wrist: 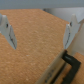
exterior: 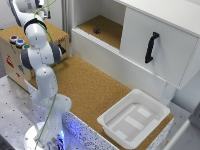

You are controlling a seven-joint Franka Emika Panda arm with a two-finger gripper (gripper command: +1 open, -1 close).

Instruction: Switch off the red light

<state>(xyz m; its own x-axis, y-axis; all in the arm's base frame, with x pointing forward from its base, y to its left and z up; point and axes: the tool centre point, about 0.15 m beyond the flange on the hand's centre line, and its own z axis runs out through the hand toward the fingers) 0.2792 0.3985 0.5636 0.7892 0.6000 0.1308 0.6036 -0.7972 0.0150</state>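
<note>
The red light point(exterior: 13, 38) is a small round button on top of a wooden box point(exterior: 12, 57) at the exterior view's left. It is the outermost in a row with a blue button point(exterior: 20, 42) and a green button point(exterior: 26, 47). The white arm point(exterior: 37, 50) rises beside the box, and its hand reaches the top edge of that view. In the wrist view my gripper point(wrist: 40, 31) is open, its fingers point(wrist: 9, 32) wide apart with nothing between them, over a cork surface. No button shows in the wrist view.
A cork tabletop point(exterior: 90, 85) runs across the middle. A white tray point(exterior: 135, 117) sits at its front right. Behind stands a white cabinet with a black handle point(exterior: 151, 47) and an open shelf holding a small dark object point(exterior: 96, 30).
</note>
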